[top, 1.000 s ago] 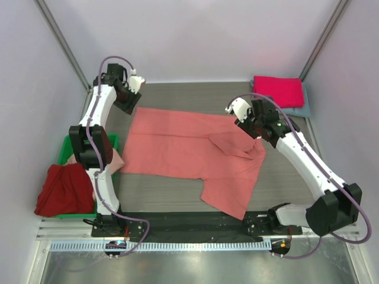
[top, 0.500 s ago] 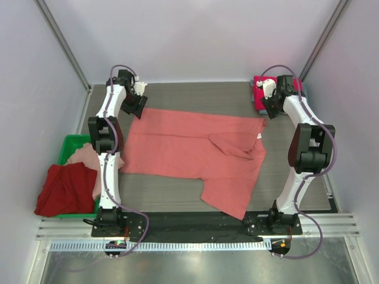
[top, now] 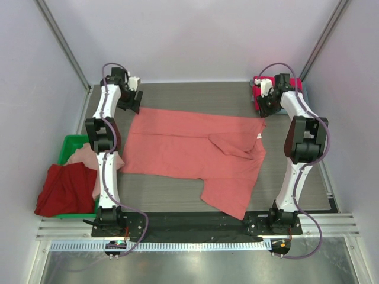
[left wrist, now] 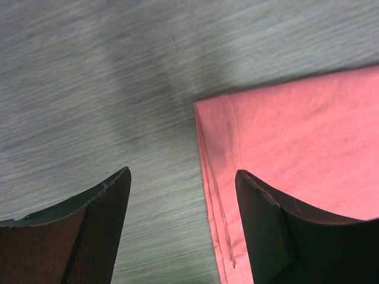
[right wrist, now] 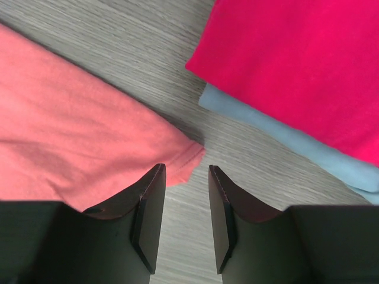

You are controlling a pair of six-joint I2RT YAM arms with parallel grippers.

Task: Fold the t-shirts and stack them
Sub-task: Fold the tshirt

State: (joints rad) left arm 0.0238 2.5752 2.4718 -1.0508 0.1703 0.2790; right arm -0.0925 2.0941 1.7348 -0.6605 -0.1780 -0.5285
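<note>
Top external view shows you the salmon-coral cloth t-shirt lying spread in the middle of the grey wood-grain counter, with one part folded over near its right side. Your left claw hangs at the far left corner of this shirt. In the left wrist view it is open wide, and the hemmed corner lies below the gap, nearer to the right-hand finger. Your right claw is at the far right corner. In the right wrist view its two fingers stand apart with nothing between them, just over the tip of the salmon-coral cloth. Beside that tip the folded magenta cloth t-shirt rests on the folded grey-blue cloth t-shirt. At the left, the dark red cloth t-shirt and the pale pink cloth t-shirt hang over the green plastic bin.
</note>
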